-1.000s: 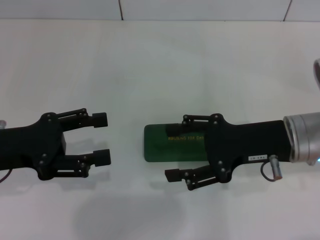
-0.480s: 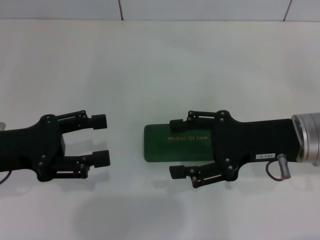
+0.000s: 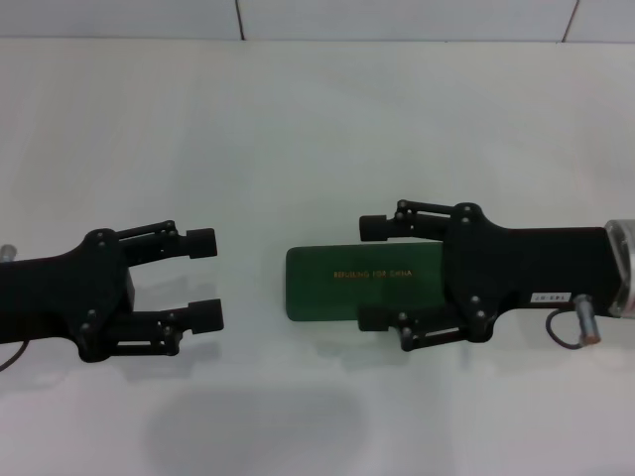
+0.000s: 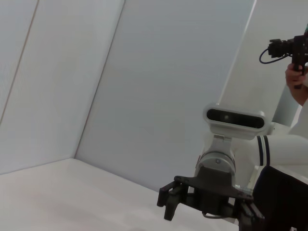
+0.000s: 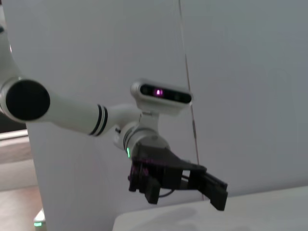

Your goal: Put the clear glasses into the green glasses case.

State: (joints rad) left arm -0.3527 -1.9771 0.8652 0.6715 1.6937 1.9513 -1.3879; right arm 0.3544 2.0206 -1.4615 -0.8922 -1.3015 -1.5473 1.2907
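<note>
The right gripper (image 3: 370, 273) has drawn back toward its own side over the last second, uncovering more of the green glasses case (image 3: 342, 288), which has not moved; the left gripper (image 3: 204, 278) has barely shifted. One case is in view, closed, lying flat on the white table (image 3: 317, 129) with its gold lettering facing up. It sits directly under the right gripper's spread fingers, its far end reaching out past the fingertips toward the left gripper. The clear glasses cannot be made out in any view. Two arms are in view, both stretched level and pointing at each other, fingertips well apart. The left gripper also stands wide open and holds nothing, a bare gap of table between it and the case.
</note>
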